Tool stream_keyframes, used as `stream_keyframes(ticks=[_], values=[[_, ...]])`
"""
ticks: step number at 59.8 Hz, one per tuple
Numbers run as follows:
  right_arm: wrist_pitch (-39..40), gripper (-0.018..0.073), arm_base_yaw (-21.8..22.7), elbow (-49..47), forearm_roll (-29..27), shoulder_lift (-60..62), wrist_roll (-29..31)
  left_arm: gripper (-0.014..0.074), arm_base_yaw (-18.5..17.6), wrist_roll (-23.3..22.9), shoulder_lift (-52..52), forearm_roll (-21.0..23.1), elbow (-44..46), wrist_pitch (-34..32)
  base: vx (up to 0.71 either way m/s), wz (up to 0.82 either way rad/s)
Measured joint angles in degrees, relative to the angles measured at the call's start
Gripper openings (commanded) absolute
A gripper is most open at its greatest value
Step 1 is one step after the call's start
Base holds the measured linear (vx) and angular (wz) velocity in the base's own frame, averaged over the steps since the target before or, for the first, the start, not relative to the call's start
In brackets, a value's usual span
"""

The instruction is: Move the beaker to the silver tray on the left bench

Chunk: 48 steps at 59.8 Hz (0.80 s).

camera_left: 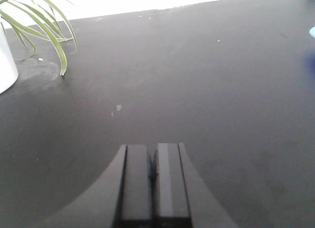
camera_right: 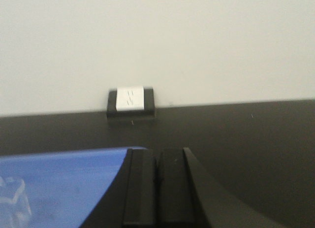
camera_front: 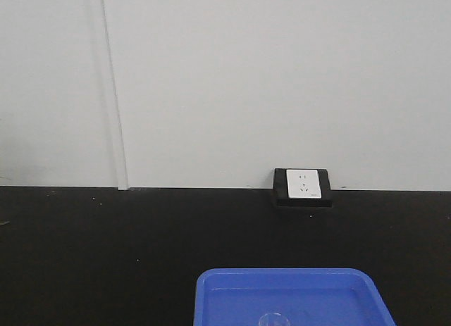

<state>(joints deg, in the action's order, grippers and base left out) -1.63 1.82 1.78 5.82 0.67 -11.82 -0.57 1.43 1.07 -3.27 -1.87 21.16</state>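
A small clear glass beaker (camera_front: 273, 320) stands in a bright blue tray (camera_front: 292, 298) at the bottom edge of the front view; only its round rim shows. It also shows blurred at the lower left of the right wrist view (camera_right: 12, 201). My left gripper (camera_left: 153, 154) is shut and empty above the bare black worktop (camera_left: 197, 90). My right gripper (camera_right: 157, 159) is shut and empty, to the right of the beaker by the blue tray (camera_right: 64, 183). The silver tray is out of view.
A black wall socket box (camera_front: 304, 188) with a white face sits where the worktop meets the white wall, and shows in the right wrist view (camera_right: 130, 104). A potted plant with long green leaves (camera_left: 44, 26) in a white pot (camera_left: 6, 60) stands at the far left.
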Motion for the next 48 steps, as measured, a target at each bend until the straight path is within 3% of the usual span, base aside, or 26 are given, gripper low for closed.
stream_keyframes(ticks=[19, 31, 41, 48], values=[[-8.02, 0.0102, 0.00, -12.45, -1.49, -9.15, -1.79, 0.0001, 0.00, 0.00, 0.00, 0.00, 0.00, 0.00, 0.00, 0.00], [-8.33, 0.0134, 0.00, -14.15, 0.79, -19.84, -1.83, 0.0001, 0.00, 0.00, 0.00, 0.00, 0.00, 0.00, 0.00, 0.00], [-6.00, 0.0236, 0.00, -14.15, 4.74, -28.23, -1.83, 0.0001, 0.00, 0.00, 0.00, 0.00, 0.00, 0.00, 0.00, 0.00], [-1.45, 0.0361, 0.00, -14.15, 7.98, -33.20, -1.83, 0.0001, 0.00, 0.00, 0.00, 0.00, 0.00, 0.00, 0.00, 0.00]])
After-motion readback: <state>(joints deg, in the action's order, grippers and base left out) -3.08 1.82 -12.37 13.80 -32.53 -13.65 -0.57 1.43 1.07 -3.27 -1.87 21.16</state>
